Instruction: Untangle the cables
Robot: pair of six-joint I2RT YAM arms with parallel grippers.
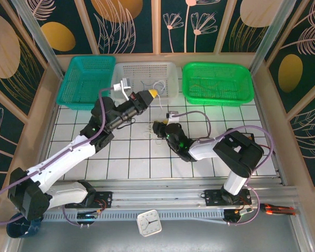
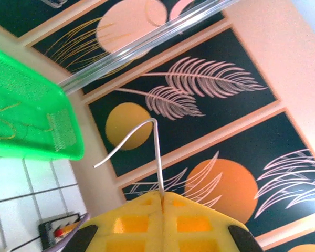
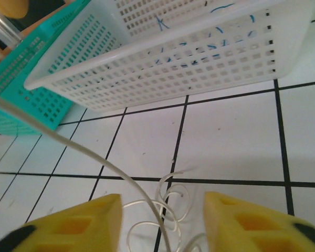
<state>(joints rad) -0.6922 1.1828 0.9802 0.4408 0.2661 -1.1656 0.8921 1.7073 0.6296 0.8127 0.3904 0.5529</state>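
A whitish wire point(image 2: 158, 157) is pinched in the closed left tool point(image 2: 163, 197), while the right tool point(image 3: 161, 210) is held open over coiled wires point(image 3: 173, 202) on the table point(image 3: 226, 142).

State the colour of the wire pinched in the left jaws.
Whitish wire, best seen in the left wrist view.

white basket point(image 3: 199, 58): perforated plastic | tiled table point(image 3: 226, 136): smooth, glossy | whitish cable point(image 2: 158, 157): smooth sheath

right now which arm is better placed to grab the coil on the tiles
Probably right: right gripper hangs open over the whitish wire coil; left gripper is shut on a white wire.
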